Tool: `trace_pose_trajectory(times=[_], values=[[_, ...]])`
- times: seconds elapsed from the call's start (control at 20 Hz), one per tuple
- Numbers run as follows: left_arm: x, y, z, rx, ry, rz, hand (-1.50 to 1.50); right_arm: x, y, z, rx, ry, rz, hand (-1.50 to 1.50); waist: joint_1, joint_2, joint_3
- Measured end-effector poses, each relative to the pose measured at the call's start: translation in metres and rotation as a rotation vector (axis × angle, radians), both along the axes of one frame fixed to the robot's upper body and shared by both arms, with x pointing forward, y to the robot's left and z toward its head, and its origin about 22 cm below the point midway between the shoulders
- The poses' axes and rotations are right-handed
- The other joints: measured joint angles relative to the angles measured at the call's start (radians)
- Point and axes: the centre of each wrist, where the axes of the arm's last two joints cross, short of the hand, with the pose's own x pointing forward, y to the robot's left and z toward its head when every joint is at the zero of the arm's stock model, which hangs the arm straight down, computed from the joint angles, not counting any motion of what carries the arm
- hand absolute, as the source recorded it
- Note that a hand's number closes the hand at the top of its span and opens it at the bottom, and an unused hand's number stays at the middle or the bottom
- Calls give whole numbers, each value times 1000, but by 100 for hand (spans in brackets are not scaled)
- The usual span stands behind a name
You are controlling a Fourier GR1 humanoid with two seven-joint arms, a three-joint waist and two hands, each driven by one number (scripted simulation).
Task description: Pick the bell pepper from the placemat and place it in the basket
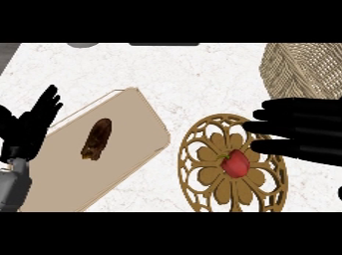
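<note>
Red bell pepper lies on the placemat, just beside the open right hand.

Both hands are matte black with slim, tapering fingers and a thicker thumb. The left hand joins a narrow black wrist, which meets a grey forearm with a rounded casing and a small dark circular mark. The right hand looks far bigger, a black shape with separate fingers visible.
</note>
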Motion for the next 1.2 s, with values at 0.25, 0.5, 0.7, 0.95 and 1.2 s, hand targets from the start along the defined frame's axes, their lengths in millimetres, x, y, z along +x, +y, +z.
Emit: trace_pose_trajectory(times=[0.25, 0.5, 0.7, 0.95, 1.2], values=[[2, -5, 3, 4, -1, -5, 0, 9, 0, -40, 44, 6, -4, -150, 4, 2, 1], [4, -10, 4, 8, -5, -6, 0, 23, 13, -89, 97, 18, 23, -150, 7, 1, 0], [4, -6, 5, 7, -4, -4, 0, 29, 25, -130, 143, 75, 49, -150, 4, 0, -1], [3, -2, 7, 3, -2, -5, 0, 31, 32, -165, 89, 65, 54, -150, -1, -2, -1], [-1, -1, 7, 2, -2, -2, 0, 48, 37, -182, 7, 48, 45, -150, 0, -3, -1]])
